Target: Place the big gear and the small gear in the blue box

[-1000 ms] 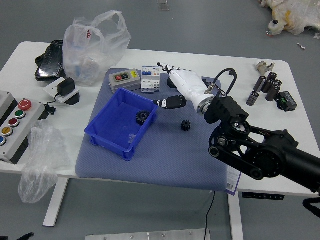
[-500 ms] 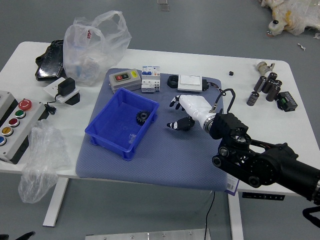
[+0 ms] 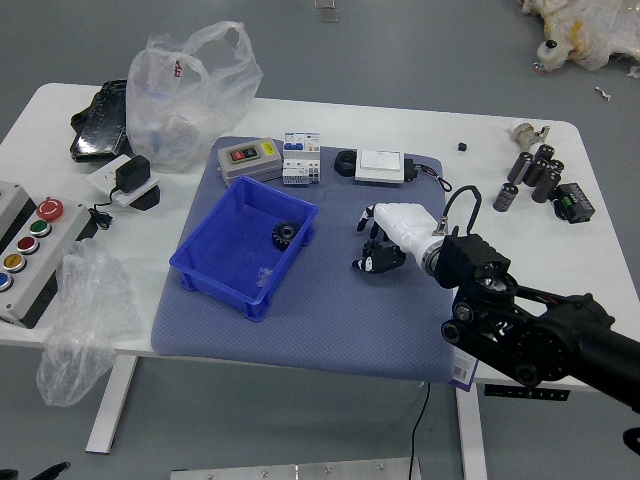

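The blue box (image 3: 225,242) lies near, to the left of the right robot hand (image 3: 361,243); whether that's gripping anything, I can't tell

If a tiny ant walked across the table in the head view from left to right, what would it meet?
The box with coloured buttons → the blue box with a dark gear inside → the robot's right hand → the black cylinders.

Gear (image 3: 285,235) in box (image 3: 222,252), R side.
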You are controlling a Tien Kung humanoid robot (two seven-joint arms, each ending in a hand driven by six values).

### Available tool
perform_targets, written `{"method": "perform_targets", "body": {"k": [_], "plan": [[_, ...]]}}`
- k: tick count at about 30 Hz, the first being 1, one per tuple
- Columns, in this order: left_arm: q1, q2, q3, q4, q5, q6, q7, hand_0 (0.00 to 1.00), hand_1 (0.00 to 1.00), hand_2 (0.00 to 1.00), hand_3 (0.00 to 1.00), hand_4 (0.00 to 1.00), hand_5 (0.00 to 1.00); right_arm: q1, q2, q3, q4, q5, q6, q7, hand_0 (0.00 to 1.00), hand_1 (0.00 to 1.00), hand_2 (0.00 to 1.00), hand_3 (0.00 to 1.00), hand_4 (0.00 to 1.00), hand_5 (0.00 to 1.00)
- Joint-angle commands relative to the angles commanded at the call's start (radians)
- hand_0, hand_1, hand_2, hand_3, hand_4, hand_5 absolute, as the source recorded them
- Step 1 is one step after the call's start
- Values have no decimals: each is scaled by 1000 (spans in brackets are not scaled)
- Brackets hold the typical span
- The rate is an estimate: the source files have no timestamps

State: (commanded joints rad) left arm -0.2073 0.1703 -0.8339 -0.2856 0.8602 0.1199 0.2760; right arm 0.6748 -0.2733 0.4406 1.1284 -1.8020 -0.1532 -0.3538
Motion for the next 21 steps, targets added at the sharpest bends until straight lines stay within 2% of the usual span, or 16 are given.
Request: {"method": "perform_targets", "body": {"k": [5, 6, 11, 12, 21], "plan": [[-2, 0, 1, 0, -1, 0, -4, 661, 566, 587, 752, 757, 705, -3, 0, -9, -6, 11, -14, -3, 400, 478, 540, 657, 653, 168], [-3, 0, 1, 0, 0, 0, -4, 661, 566, 587, 752, 755, 704, -3, 0, -10, -7, 12, -19, -3, 370, 428, 445, 541, 213, 2], [-3, -1, 0, 0, 0, -1, -4, 661, 566, 587, 752, 755, 704, -3, 2, -18, -14, 10, -40, -4, 370, 428, 445, 541, 213, 2], [-3, -1, 0, 0, -1, -1, -5, 661, 566, 586, 752, 754, 704, -3, 2, -21, -15, 6, -43, -6, 366, 419, 420, 485, 206, 2], [-3, 0, 6, 1, -5, 0, -8, 660, 566, 586, 752, 752, 706, 1, -1, -25, -12, -29, -65, -18, 368, 425, 415, 464, 177, 2]]}}
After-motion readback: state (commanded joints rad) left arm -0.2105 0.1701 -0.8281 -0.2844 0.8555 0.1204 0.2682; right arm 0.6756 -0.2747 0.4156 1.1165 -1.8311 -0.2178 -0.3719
